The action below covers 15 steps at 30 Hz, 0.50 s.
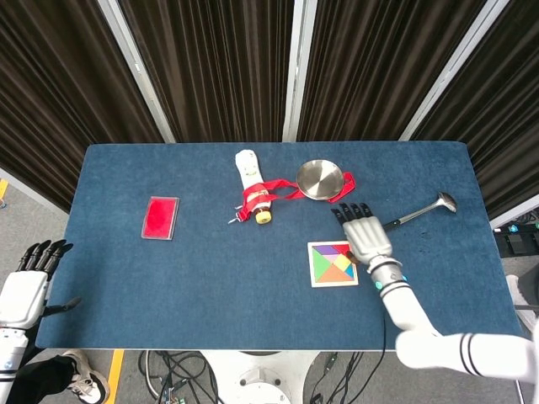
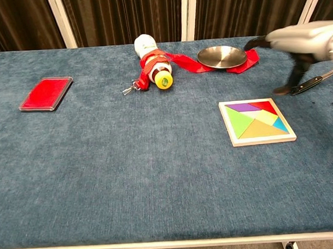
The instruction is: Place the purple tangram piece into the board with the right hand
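The purple tangram piece (image 2: 242, 107) lies flat in the far-left corner of the square tangram board (image 2: 238, 141), level with the other coloured pieces; it also shows in the head view as the purple tangram piece (image 1: 328, 249) in the board (image 1: 312, 268). My right hand (image 1: 365, 235) hovers above and to the right of the board, fingers spread, holding nothing. In the chest view the right hand (image 2: 299, 42) is raised clear of the board. My left hand (image 1: 30, 279) hangs off the table's left edge, fingers apart and empty.
A metal dish (image 2: 221, 56) on a red strap lies behind the board. A white bottle (image 2: 150, 55) lies at the back centre. A red case (image 2: 46, 93) sits at the left. A ladle (image 1: 418, 213) lies to the right of my right hand.
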### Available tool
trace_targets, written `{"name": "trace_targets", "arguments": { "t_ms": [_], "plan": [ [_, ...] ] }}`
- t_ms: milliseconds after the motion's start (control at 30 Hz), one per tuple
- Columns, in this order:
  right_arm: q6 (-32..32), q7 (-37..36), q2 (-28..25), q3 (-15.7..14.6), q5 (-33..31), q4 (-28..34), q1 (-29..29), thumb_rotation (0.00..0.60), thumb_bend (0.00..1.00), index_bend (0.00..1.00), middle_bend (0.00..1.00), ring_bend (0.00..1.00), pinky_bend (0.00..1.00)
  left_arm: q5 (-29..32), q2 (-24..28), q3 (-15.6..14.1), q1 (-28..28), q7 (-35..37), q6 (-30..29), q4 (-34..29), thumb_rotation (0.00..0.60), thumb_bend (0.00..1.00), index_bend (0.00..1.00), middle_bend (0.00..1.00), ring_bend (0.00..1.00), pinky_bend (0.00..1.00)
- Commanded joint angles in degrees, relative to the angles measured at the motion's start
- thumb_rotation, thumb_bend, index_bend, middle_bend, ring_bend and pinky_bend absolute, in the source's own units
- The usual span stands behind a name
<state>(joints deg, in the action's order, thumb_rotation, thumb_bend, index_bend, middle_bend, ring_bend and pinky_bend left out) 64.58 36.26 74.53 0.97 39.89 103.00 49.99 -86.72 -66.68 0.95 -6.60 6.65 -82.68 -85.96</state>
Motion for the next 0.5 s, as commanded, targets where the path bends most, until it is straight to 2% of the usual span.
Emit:
{"name": "trace_targets", "arguments": {
  "t_ms": [33, 133, 200, 367, 500],
  "plan": [
    [16.78, -8.35, -8.02, -8.84, 20.65, 6.37, -14.16, 0.6, 0.15, 0.0, 0.0, 0.0, 0.0, -0.3, 0.24, 0.1, -0.15, -0.58, -0.15, -0.65, 0.6, 0.05, 0.13, 0.08, 0.0, 0.04],
    [23.99, -13.01, -9.47, -13.23, 28.66, 4.35, -21.72, 0.6, 0.15, 0.0, 0.0, 0.0, 0.0, -0.87, 0.73, 0.24, -0.28, -1.53, -0.68, -1.69, 0.6, 0.05, 0.13, 0.08, 0.0, 0.04],
    [27.73, -16.44, -9.33, -14.99, 33.19, 1.06, -25.96, 0.6, 0.14, 0.0, 0.0, 0.0, 0.0, -1.24, 1.04, 0.28, -0.26, -2.27, -1.1, -2.28, 0.6, 0.05, 0.13, 0.08, 0.0, 0.04],
    [33.23, -24.49, -5.99, -14.51, 39.23, -11.47, -32.62, 0.6, 0.14, 0.0, 0.0, 0.0, 0.0, -0.96, 1.31, 0.46, -0.2, -3.59, -1.29, -3.3, 0.6, 0.05, 0.13, 0.08, 0.0, 0.04],
    [34.12, -26.55, -3.89, -12.89, 40.39, -16.67, -35.46, 0.6, 0.13, 0.0, 0.0, 0.0, 0.0, -0.62, 1.09, 0.79, -0.3, -4.74, -1.37, -3.67, 0.6, 0.05, 0.13, 0.08, 0.0, 0.04]
  ]
}}
